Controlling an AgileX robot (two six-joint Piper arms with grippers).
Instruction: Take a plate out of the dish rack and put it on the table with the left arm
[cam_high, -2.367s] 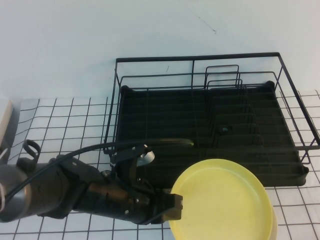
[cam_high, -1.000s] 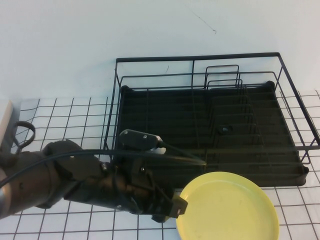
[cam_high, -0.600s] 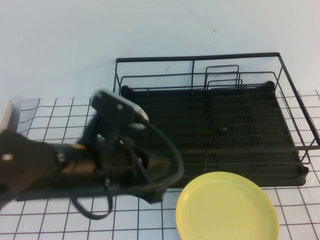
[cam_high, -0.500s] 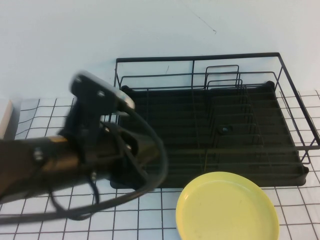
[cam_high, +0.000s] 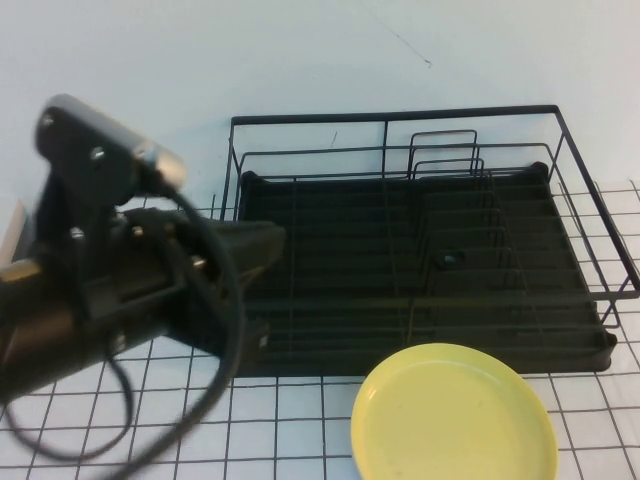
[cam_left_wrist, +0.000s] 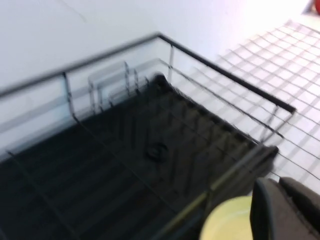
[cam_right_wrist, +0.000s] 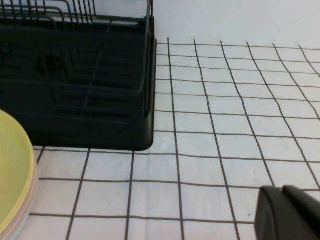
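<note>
The yellow plate (cam_high: 453, 415) lies flat on top of other plates on the table (cam_high: 300, 430) just in front of the dish rack's (cam_high: 400, 115) front right part. It also shows in the left wrist view (cam_left_wrist: 225, 222) and the right wrist view (cam_right_wrist: 12, 175). My left arm is raised over the table's left side, and my left gripper (cam_high: 268, 245) hangs above the rack's left end, well clear of the plate. In the left wrist view my left gripper (cam_left_wrist: 277, 182) is shut and empty. My right gripper (cam_right_wrist: 281, 190) is shut and empty above the table, right of the rack (cam_right_wrist: 75, 90).
The rack's black tray (cam_left_wrist: 125, 150) holds only its upright wire dividers (cam_high: 460, 230). A white object (cam_high: 10, 235) sits at the table's far left edge. Bare grid table (cam_right_wrist: 225, 150) lies right of the rack.
My left gripper has let go of the plate's left rim, risen and swung back to the left. The plate came down flat and stays in front of the rack.
</note>
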